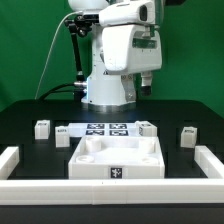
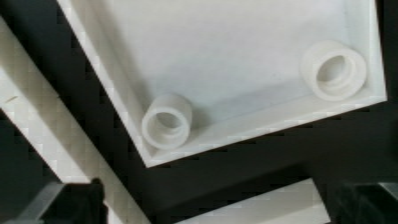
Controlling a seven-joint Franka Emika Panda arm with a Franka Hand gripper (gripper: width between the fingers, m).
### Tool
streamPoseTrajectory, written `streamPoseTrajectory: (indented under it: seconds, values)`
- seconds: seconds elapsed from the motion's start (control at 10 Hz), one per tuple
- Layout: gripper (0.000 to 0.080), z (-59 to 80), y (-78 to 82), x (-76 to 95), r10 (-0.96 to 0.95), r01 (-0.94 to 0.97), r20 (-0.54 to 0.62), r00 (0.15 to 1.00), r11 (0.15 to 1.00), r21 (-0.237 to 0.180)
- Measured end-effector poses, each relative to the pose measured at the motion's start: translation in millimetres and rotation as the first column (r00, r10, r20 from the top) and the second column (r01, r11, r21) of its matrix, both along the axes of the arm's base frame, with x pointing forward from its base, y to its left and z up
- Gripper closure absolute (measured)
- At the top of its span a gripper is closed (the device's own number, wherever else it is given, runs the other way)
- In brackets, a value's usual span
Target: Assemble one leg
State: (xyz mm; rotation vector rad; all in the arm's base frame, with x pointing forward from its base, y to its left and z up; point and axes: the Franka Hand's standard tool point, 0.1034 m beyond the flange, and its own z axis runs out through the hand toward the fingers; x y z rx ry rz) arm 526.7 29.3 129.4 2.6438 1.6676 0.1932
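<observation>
The large white tray piece lies on the black table near the front. Several legs, small white tagged blocks, stand behind it: two toward the exterior view's left and two toward its right. My gripper hangs high above the table, over the back of the tray piece, and holds nothing. In the wrist view the tray piece fills the frame with two round sockets. My gripper is open, with dark fingertips at the frame's edge and the end of a white rail and table between them.
The marker board lies between the legs behind the tray piece. White rails border the work area on the exterior view's left, right and front. A white rail runs beside the tray piece in the wrist view.
</observation>
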Motion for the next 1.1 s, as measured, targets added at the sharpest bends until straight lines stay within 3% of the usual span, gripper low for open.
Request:
streamPoseTrajectory:
  seconds: [0.7, 1.1]
  values:
    - [0.015, -0.9, -0.9, -0.7, 0.002, -0.002, -0.002, 1.0, 1.0, -0.002]
    - [0.015, -36.4, -3.7, -24.9, 0.188, -0.19, -0.053, 0.981, 0.981, -0.034]
